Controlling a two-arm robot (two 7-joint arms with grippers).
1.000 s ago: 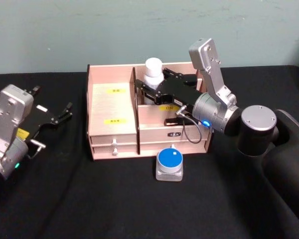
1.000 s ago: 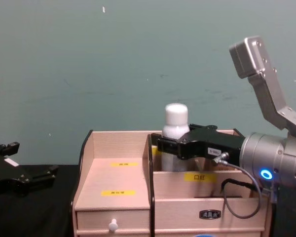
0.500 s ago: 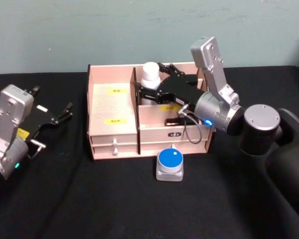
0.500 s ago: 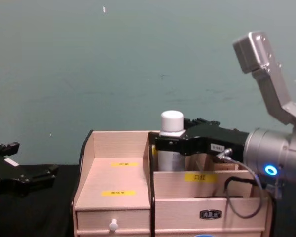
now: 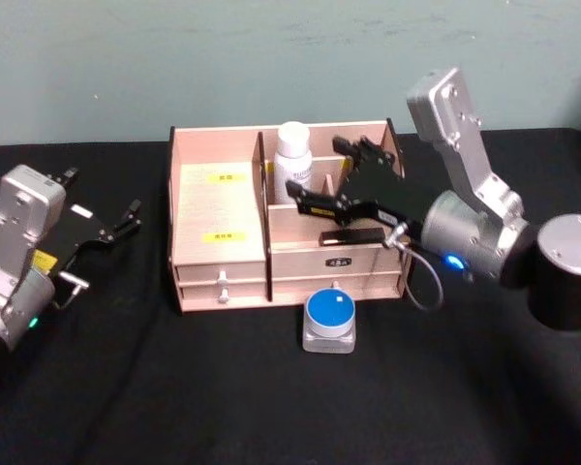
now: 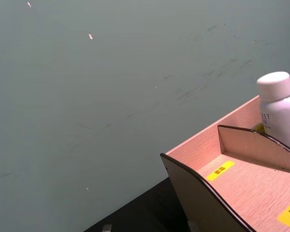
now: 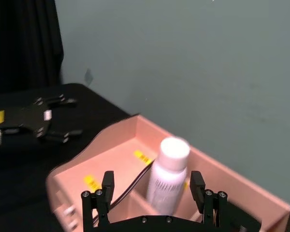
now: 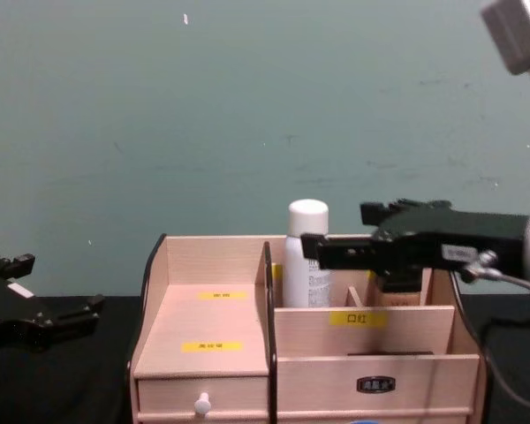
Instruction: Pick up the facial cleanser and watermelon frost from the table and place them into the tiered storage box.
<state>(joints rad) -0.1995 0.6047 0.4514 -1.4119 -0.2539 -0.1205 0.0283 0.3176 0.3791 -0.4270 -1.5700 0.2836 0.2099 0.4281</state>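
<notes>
1. Jaws apart, the left gripper [image 5: 128,219] sits parked at far left over the black table [image 5: 174,387].
2. I see the tiered storage box [image 5: 220,272] at centre, with the facial cleanser [image 5: 292,152] upright in a back compartment beside the divider.
3. The blue-topped watermelon frost [image 5: 329,316] sits on the table, just in front of the box.
4. The right gripper [image 5: 318,170] hovers over the box, jaws apart and holding nothing.

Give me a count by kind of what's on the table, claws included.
Box: 1
Bottles: 2, in the box
Jar: 1, before the box
Claws: 2, left claw beside the box, right claw over it, both open
Total: 6
</notes>
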